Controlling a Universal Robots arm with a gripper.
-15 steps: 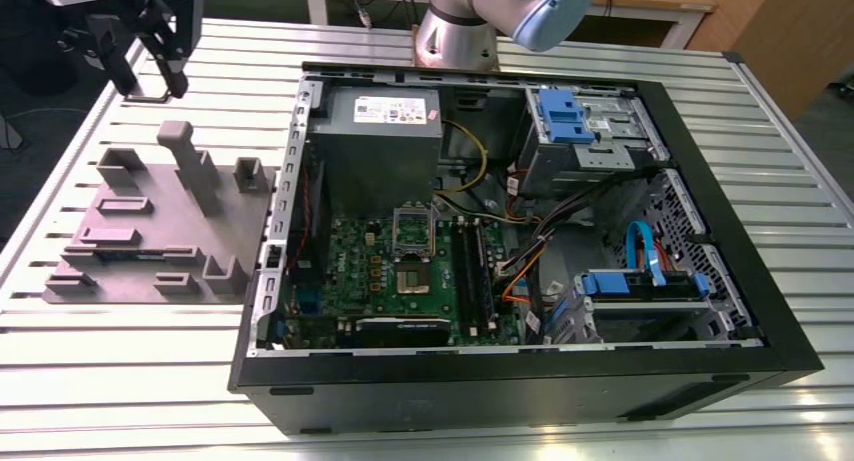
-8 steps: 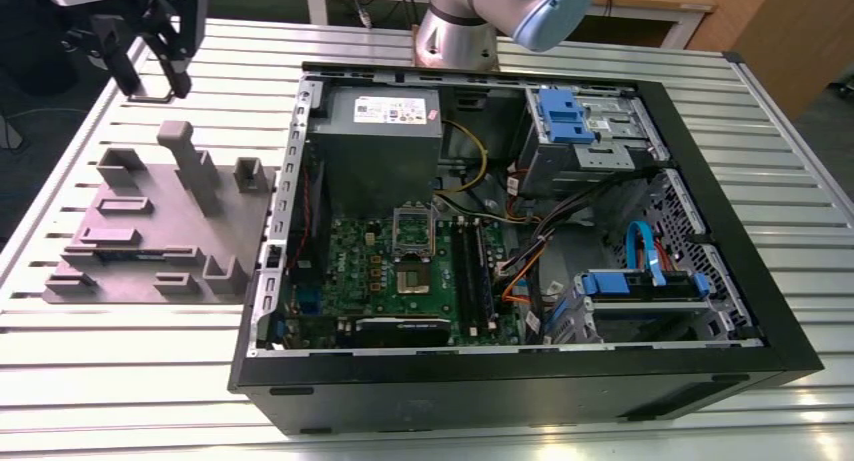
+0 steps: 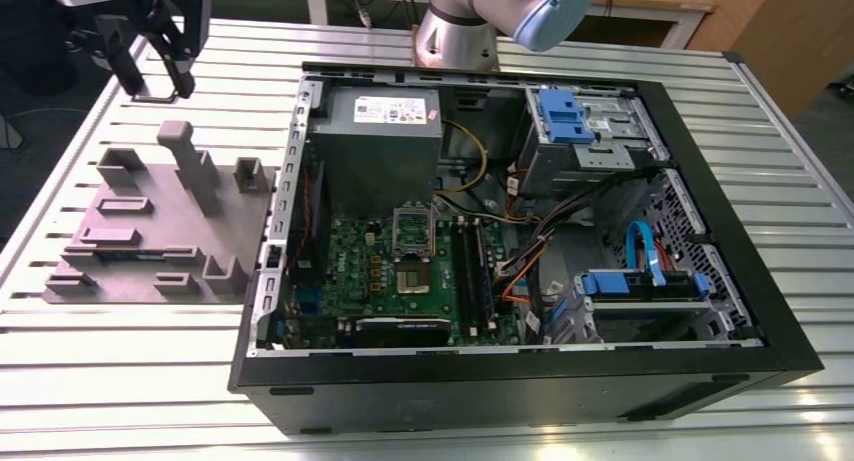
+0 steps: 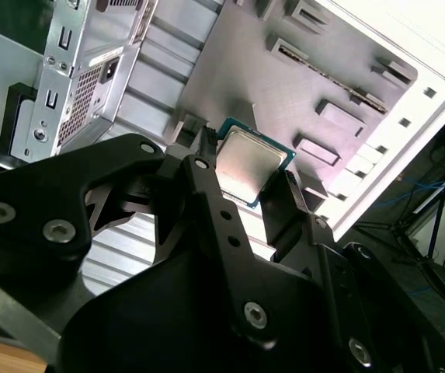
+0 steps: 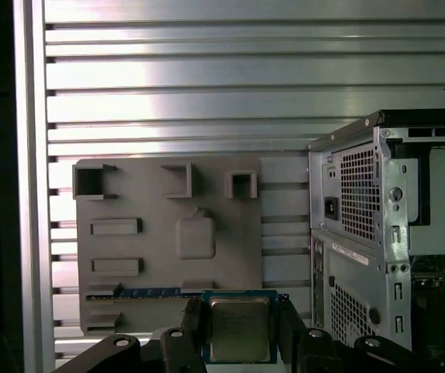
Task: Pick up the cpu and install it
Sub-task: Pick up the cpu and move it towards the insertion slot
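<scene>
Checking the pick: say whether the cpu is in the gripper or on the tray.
In the gripper: fingers clamp the cpu on two sides, clear of the tray.

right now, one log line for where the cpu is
gripper: shut on cpu | location: in air near grey parts fixture, outside open pc case | install: not done

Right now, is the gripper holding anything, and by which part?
Yes: the gripper holds the cpu, its fingers clamped on two opposite edges, metal top left bare.
</scene>
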